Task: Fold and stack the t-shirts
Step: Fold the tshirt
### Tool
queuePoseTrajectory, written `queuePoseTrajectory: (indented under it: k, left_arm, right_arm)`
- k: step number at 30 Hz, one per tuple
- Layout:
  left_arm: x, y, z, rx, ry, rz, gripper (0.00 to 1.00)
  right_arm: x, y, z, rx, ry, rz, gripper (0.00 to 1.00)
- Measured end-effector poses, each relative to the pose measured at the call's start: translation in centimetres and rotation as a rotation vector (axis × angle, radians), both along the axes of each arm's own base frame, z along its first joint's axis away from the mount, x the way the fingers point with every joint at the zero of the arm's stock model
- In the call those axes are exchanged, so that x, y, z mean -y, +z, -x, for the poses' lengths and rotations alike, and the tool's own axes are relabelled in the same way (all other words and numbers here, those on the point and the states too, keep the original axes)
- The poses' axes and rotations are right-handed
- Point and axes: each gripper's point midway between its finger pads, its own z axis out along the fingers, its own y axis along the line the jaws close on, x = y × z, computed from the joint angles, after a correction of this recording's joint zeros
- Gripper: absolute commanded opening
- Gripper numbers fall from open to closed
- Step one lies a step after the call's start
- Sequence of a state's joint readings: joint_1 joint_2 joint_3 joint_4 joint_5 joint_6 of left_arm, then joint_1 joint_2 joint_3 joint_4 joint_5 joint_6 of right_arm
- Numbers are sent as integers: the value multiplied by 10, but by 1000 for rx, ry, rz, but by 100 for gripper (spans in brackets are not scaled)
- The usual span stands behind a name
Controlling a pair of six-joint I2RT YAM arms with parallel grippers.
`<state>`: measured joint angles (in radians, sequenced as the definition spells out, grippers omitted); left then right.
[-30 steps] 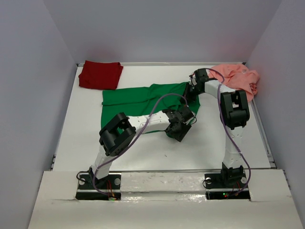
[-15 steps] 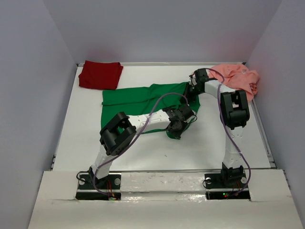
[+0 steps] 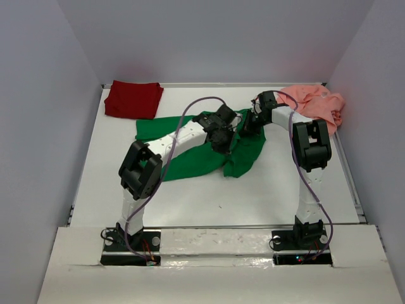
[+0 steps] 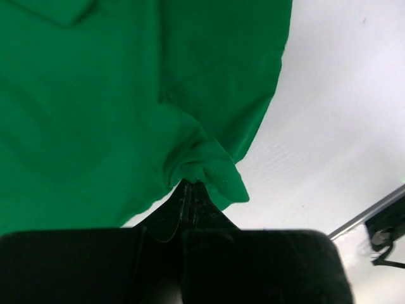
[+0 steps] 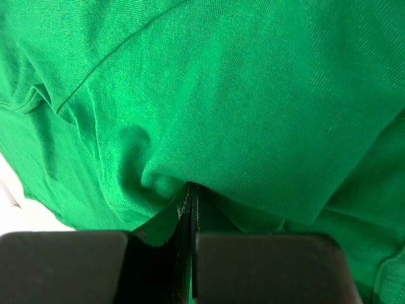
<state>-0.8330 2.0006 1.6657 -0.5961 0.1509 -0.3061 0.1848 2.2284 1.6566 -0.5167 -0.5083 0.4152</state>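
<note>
The bright green t-shirt (image 3: 243,158) lies mid-table, its near part lifted and bunched. My left gripper (image 3: 223,140) is shut on a pinch of its green hem (image 4: 205,170), held above the table. My right gripper (image 3: 252,123) is shut on the same shirt at a fold in from its edges, with green cloth (image 5: 253,107) filling that wrist view. Folded at the back left is the dark red t-shirt (image 3: 133,99). The salmon pink t-shirt (image 3: 316,104) sits crumpled in the back right corner.
White table (image 3: 278,190) with low rails at the left and right edges (image 3: 353,183). Grey walls close it in on three sides. A table rail (image 4: 370,218) shows at the right of the left wrist view.
My left gripper shut on the green shirt's near hem and carried it towards the back, pulling the cloth up and over. The right arm stayed put.
</note>
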Motion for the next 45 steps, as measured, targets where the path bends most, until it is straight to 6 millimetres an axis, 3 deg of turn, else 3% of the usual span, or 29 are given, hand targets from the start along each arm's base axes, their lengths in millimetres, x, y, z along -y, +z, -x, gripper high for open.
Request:
queuePoseTrajectory:
  k: [3,8,14,15,16,17,18,22,28,33,35,39,42,45]
  left_arm:
    - [-19,22,-25,-11,80,71,0]
    - [-49,31,-57,-18,183,107,0]
    - [-47,32,-56,-34,175,126,0]
    - [-46,31,-55,-39,172,131,0]
    - [-45,30,-54,-46,168,137,0]
    - [-45,28,-54,-51,168,138,0]
    - [-44,27,-54,-53,165,141,0]
    - [-42,10,-56,-83,165,129,0]
    - [-43,-16,-57,-132,171,105,0]
    - [-41,-18,-59,-142,171,123,0]
    - [-41,-17,-60,-142,168,131,0]
    - [-40,-18,-62,-147,165,144,0]
    - [-40,-27,-62,-165,161,140,0]
    - [-41,-38,-60,-193,159,130,0]
  right_arm:
    - [0,0,0,0,0,0,0]
    - [0,0,0,0,1,-1,0]
    - [0,-1,-1,0,1,-1,0]
    - [0,-1,-1,0,1,-1,13]
    - [-1,-1,0,-1,2,-3,13]
    - [-1,0,0,-2,2,-4,20]
    - [-1,0,0,0,5,-6,33]
    - [-2,2,-1,5,9,-12,46]
    - [4,17,3,39,8,37,48]
    - [17,67,32,133,15,93,49]
    - [18,100,49,234,42,99,50]
    - [1,158,104,475,147,61,50]
    - [-9,169,145,569,204,25,50]
    - [-15,147,181,560,232,9,51]
